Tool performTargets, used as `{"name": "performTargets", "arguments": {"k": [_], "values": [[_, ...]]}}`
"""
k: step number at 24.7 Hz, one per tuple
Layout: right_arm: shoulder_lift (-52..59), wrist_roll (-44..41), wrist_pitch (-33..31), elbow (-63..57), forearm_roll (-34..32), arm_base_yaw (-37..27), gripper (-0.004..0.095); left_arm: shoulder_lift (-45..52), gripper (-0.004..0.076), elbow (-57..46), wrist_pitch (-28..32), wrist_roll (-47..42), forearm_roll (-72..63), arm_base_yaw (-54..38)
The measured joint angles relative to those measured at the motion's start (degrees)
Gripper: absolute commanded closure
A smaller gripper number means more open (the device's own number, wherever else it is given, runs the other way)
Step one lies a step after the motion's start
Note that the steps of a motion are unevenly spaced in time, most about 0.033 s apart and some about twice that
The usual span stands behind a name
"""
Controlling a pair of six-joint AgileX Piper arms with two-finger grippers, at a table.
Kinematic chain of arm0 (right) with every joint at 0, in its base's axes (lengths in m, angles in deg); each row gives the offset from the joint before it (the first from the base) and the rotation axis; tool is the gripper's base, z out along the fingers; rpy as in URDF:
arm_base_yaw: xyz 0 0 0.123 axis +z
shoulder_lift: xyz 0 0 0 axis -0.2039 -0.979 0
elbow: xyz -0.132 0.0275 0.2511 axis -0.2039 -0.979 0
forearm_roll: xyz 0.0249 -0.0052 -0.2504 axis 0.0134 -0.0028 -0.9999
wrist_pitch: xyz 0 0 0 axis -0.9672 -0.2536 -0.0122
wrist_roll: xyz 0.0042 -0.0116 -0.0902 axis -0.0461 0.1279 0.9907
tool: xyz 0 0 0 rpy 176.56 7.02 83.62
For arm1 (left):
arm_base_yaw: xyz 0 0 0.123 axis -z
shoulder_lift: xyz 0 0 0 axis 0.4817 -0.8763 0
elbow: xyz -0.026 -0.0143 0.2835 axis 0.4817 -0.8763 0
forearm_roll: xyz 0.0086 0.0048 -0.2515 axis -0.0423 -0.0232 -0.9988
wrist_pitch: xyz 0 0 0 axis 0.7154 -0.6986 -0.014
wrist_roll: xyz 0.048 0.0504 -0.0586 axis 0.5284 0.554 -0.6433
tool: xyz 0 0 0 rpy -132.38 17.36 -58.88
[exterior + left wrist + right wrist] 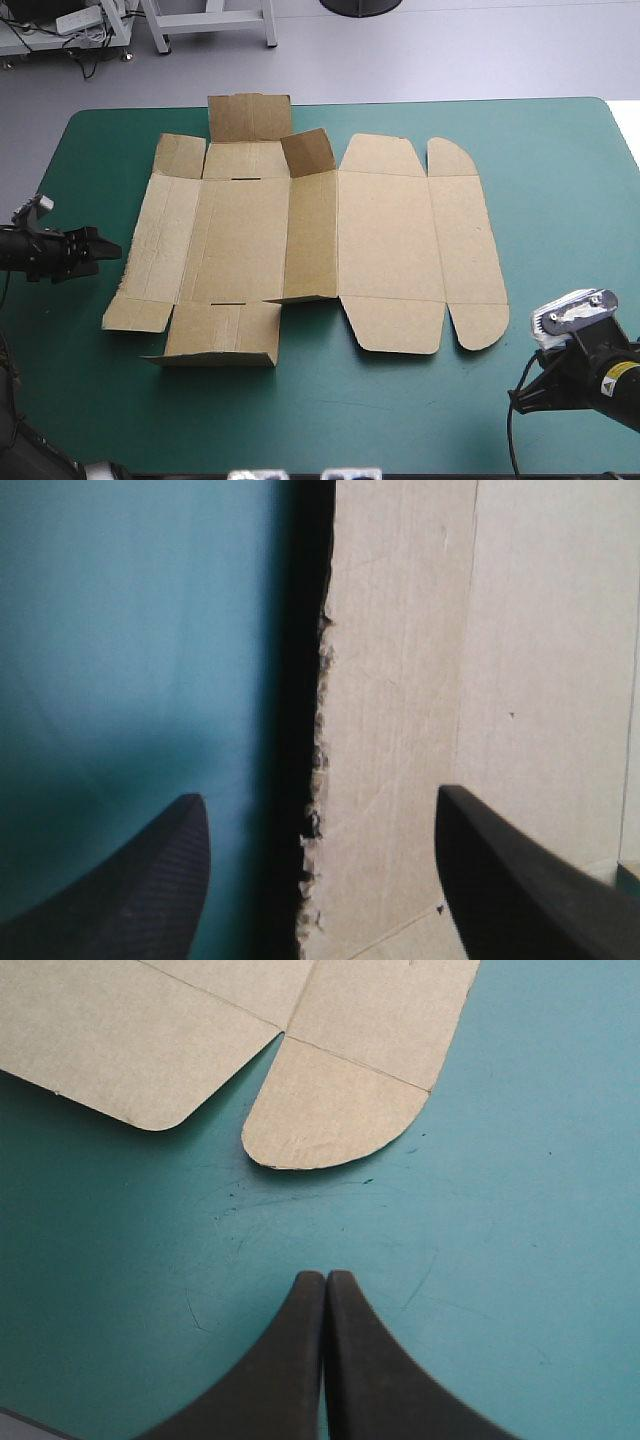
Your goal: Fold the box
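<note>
The brown box (300, 240) lies as a cut sheet on the teal-green cover, mostly flat. A short flap (308, 152) at the far side stands up, and the near flap (222, 335) is slightly raised. My left gripper (108, 250) hovers at the sheet's left edge. In the left wrist view it (320, 880) is open, its black fingers (150, 880) straddling the ragged board edge (315, 780). My right gripper (530, 390) rests near the table's front right corner. It (325, 1278) is shut and empty, a short way from the rounded corner flap (330, 1110).
Bare teal-green cover (560, 200) runs to the right of the sheet and along the front edge (330, 420). Beyond the table's far edge is grey floor with furniture legs.
</note>
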Motion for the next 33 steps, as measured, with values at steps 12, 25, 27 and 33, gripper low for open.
{"name": "performTargets", "arguments": {"k": [12, 25, 27, 33], "values": [[0.0, 0.1, 0.0, 0.0, 1.7, 0.0, 0.0921, -5.5, 0.0251, 0.5, -0.2, 1.0, -0.2, 4.7], [0.0, 0.1, 0.0, 0.0, 1.7, 0.0, 0.0921, -6.0, 0.0252, 0.5, 0.2, 1.3, -2.1, 15.7], [0.0, 0.1, 0.0, 0.0, 1.7, 0.0, 0.0921, -6.0, 0.0252, 0.6, 0.2, 1.3, -2.0, 16.4], [0.0, 0.1, 0.0, 0.0, 1.7, 0.0, 0.0921, -6.0, 0.0484, 0.6, 0.4, 1.3, -1.3, 17.0]]}}
